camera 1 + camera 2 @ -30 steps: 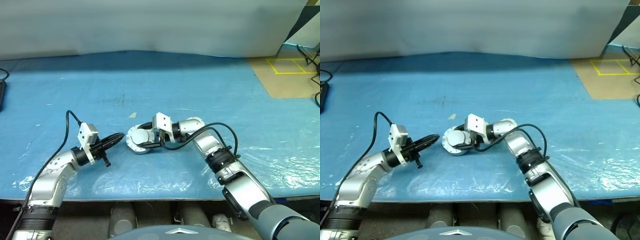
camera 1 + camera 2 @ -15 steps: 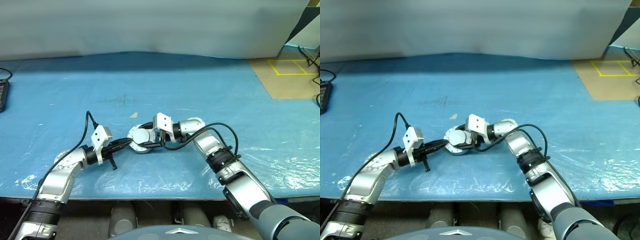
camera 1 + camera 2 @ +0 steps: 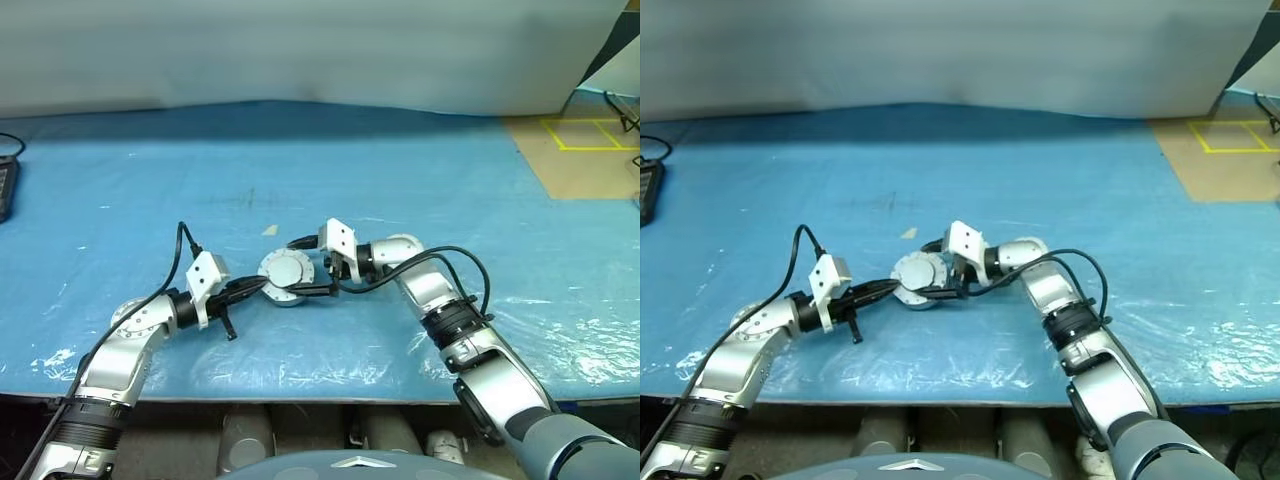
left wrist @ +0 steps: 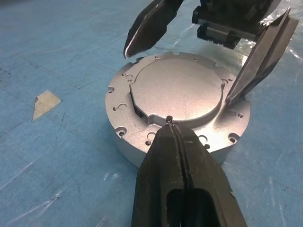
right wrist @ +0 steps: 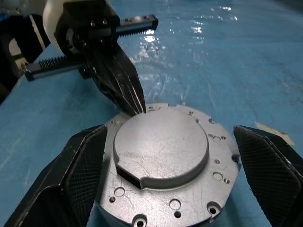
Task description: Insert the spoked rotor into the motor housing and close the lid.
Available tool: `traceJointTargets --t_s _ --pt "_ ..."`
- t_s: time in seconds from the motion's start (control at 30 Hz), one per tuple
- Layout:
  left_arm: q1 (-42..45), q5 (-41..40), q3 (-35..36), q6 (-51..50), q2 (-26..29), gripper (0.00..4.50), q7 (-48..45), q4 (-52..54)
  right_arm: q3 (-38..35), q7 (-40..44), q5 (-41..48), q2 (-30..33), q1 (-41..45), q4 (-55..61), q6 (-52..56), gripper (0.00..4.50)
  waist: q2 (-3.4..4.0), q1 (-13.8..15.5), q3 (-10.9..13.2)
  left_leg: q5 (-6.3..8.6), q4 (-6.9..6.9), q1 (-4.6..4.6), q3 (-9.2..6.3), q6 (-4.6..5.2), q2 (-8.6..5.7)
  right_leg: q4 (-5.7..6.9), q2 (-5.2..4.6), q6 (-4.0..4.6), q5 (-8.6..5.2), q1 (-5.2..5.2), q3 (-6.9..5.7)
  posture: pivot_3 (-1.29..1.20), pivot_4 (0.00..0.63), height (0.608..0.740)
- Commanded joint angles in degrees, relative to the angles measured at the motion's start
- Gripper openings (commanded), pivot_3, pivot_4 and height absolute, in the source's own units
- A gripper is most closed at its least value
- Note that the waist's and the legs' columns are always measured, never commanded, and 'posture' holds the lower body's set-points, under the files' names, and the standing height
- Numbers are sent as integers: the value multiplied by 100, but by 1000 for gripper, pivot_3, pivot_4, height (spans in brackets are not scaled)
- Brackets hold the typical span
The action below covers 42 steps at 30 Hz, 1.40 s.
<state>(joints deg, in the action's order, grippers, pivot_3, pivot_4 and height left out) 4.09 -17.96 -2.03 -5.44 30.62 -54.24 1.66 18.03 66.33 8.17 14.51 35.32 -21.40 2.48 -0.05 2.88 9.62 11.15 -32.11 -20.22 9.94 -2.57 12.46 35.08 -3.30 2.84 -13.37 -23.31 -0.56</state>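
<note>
The motor housing (image 4: 127, 144) is a round silver can on the blue table, with the lid (image 4: 177, 92) seated flat on top, smooth pale face up. The spoked rotor is hidden. My left gripper (image 3: 262, 286) is shut, and its joined tips rest on the lid's near edge (image 4: 169, 124). My right gripper (image 3: 297, 268) reaches in from the opposite side and stands open. One of its black fingers (image 5: 83, 165) is clear of the housing (image 5: 158, 208), and the other is still over its rim.
A small tan scrap (image 4: 46, 103) lies on the blue plastic-covered table (image 3: 400, 180) just beyond the housing. A dark device (image 3: 4, 185) sits at the far left edge. Tan floor with yellow tape (image 3: 580, 140) shows at the back right.
My left gripper moved right until its shut tips reached the lid. My right gripper let go of the housing, opened wider and drew slightly back to the right.
</note>
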Motion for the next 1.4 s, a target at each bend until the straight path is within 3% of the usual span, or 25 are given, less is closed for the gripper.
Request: traceJointTargets --t_s 0.03,0.2,0.43,0.67,1.0,1.37,1.4 --pt "-39 97 -125 -245 54 0 62 154 -393 -42 459 55 -19 543 416 4480 0 -8 0 0 1 1 0 0 0 -1 1 0 0 0 -1 0 150 740" --pt "-5 65 -110 -469 74 0 133 415 -712 -341 631 196 -81 632 1101 4480 0 -5 0 0 2 2 0 0 0 -2 2 -1 0 1 -1 0 150 740" --pt "5 57 -66 -588 98 0 161 537 -1065 -598 1237 391 -1 435 3684 4480 0 6 1 -8 12 0 0 -14 -19 -15 4 0 0 2 -2 0 150 740" --pt "17 136 -32 -401 93 0 158 305 -1432 -675 1777 382 105 84 5096 4480 1 11 1 -10 15 0 0 -16 -14 -17 11 0 0 1 -4 0 150 740" --pt "-82 209 -35 -4 61 0 157 -28 -1403 -908 2055 82 -109 -27 5962 4480 1 18 1 -11 15 6 0 -20 -12 -16 12 0 0 3 -4 0 150 740" --pt "-108 236 -54 193 58 0 174 -178 -1444 -1179 2158 -276 -94 -177 6045 4480 1 10 0 -12 15 15 1 -21 -2 -16 12 0 0 10 -3 0 150 740" --pt "-109 239 -53 197 60 0 175 -181 -1478 -1169 2182 -280 -75 -220 6047 4304 1 9 0 -12 15 15 1 -21 -3 -16 12 0 0 10 -3 0 150 740"
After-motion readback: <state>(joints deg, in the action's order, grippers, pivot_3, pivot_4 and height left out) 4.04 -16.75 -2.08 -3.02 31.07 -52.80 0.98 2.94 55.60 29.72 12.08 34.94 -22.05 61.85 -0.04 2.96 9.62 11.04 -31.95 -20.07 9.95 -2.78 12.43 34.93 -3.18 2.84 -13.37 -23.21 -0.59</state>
